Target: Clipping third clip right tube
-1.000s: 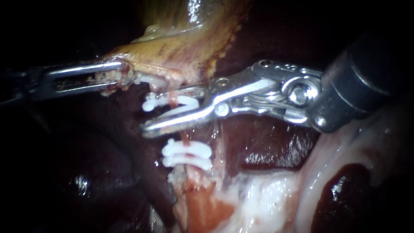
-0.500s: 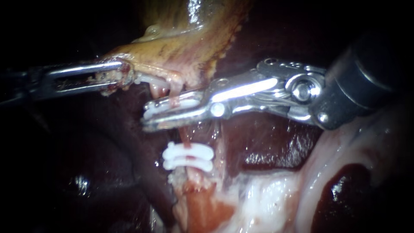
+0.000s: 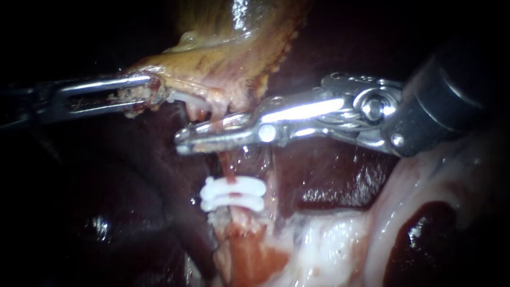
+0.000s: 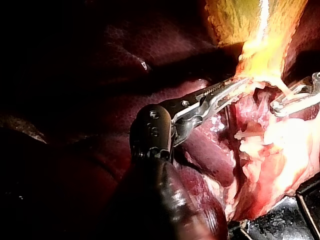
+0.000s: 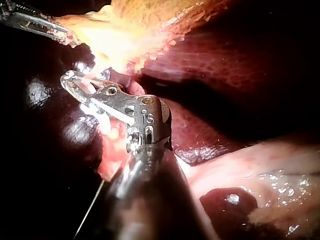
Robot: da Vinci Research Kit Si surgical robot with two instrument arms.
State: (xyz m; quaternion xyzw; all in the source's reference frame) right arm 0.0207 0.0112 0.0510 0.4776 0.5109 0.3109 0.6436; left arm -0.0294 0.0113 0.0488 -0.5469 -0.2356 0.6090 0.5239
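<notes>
The tube [image 3: 228, 171] is being squeezed in the closed pincer of the right instrument [image 3: 184, 142] — just above two white clips [image 3: 232, 194]. The gallbladder [image 3: 223, 64] edge is being gripped by the left instrument [image 3: 153, 90] — pincer clamped.

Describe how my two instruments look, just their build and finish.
The left instrument has long, slim silver jaws on a dark riveted wrist joint and a dark shaft. The right instrument has broader polished steel jaws with a round pivot pin. Behind them is a shiny wrist joint with rivets and fine metal strands, then a thick black shaft. Its wrist carries a stamped mark.
</notes>
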